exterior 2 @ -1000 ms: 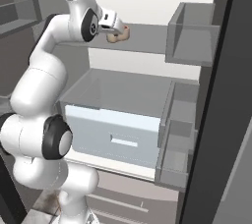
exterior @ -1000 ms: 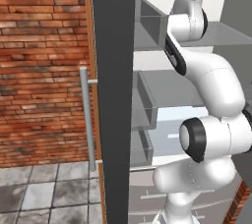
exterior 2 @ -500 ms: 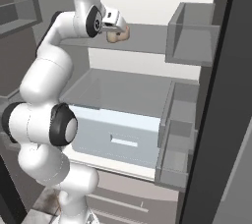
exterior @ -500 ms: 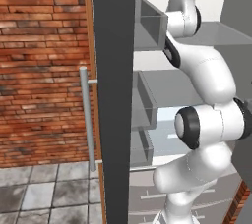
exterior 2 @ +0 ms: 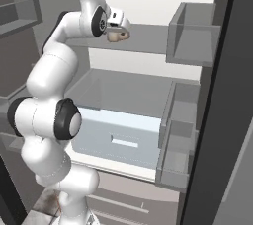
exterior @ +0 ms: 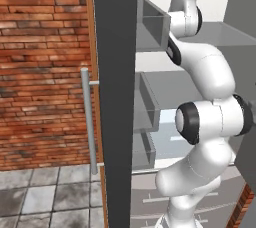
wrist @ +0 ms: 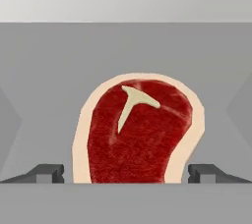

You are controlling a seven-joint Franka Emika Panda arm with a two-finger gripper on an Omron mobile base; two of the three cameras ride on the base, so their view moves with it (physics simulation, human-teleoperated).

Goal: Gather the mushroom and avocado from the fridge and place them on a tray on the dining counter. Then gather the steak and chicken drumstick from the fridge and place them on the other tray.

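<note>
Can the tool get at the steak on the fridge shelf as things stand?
Probably yes: the steak lies flat on the fridge shelf, centred between the open tool's fingertips, with nothing in between.

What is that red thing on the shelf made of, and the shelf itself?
The steak looks like raw meat: grainy dark red flesh, a pale fatty rim and a T-shaped bone. The fridge shelf looks like smooth matte grey plastic or metal; the flat rendering leaves that open.

Glossy white arm (exterior: 210, 77), rounded segments, black joint rings, grey cap on top
</note>
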